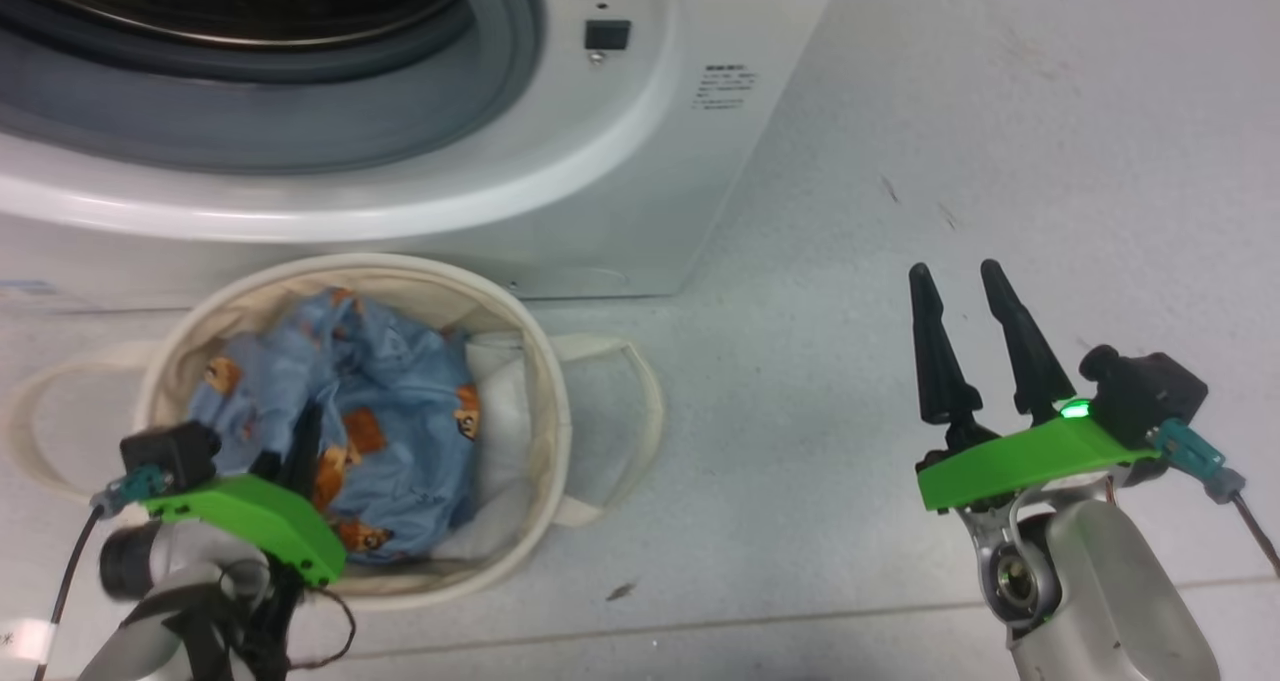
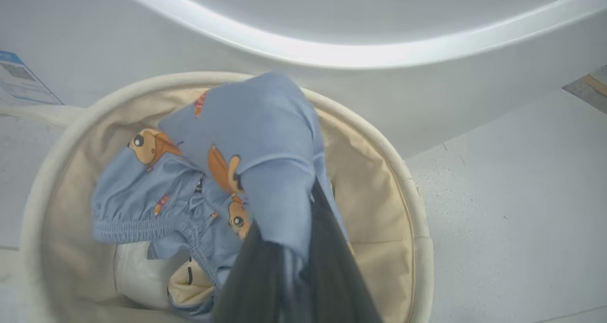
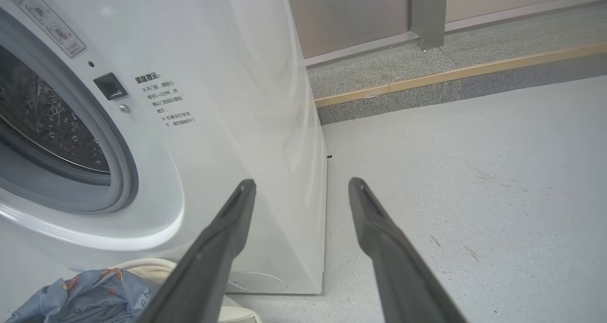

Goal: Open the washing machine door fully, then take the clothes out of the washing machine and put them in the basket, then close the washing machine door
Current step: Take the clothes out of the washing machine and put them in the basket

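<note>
The round cream basket (image 1: 548, 381) stands on the floor just in front of the white washing machine (image 1: 620, 161). In it lie the light blue clothes (image 1: 400, 391) with bear faces. My left gripper (image 1: 303, 446) reaches into the basket from its near side, shut on a fold of the clothes (image 2: 265, 133), which drapes over its dark fingers (image 2: 332, 266). The machine's grey-ringed opening (image 1: 300, 121) stands uncovered, the steel drum (image 3: 42, 114) visible inside. The washing machine door is out of view. My right gripper (image 1: 952, 269) hovers open over bare floor to the right, nothing between its fingers.
A plain white sheet (image 1: 497, 401) lies under the clothes inside the basket. The basket's loop handles (image 1: 630, 391) stick out on both sides. Grey floor (image 1: 900, 111) stretches right of the machine, ending at a raised kerb with a yellow strip (image 3: 450, 74).
</note>
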